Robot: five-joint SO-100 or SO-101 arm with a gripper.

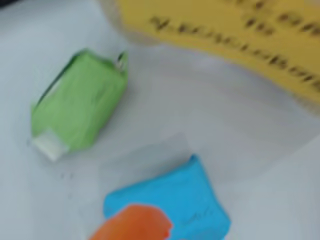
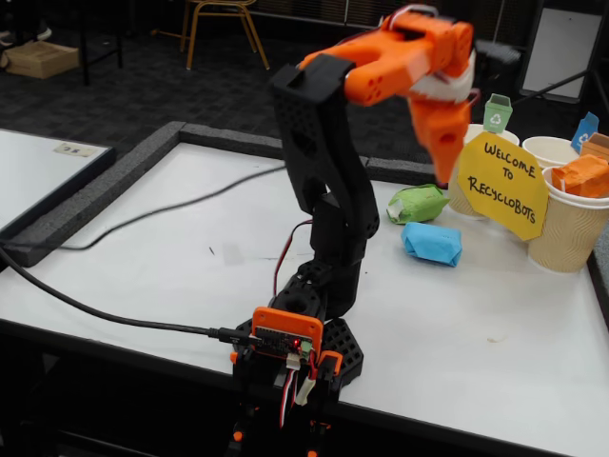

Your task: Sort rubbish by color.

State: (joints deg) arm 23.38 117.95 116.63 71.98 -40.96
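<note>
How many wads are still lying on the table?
2: the green wad beside the yellow sign, and the blue wad just in front of it. An orange wad already sits in a cup.

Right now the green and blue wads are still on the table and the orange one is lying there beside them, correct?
Not quite. The green wad and blue wad are on the table, but the fixed view shows the orange wad already sitting in a paper cup at the right, not on the table.

A demo or workshop space: Recyclobots welcome sign, foam-edged table, chairs.
</note>
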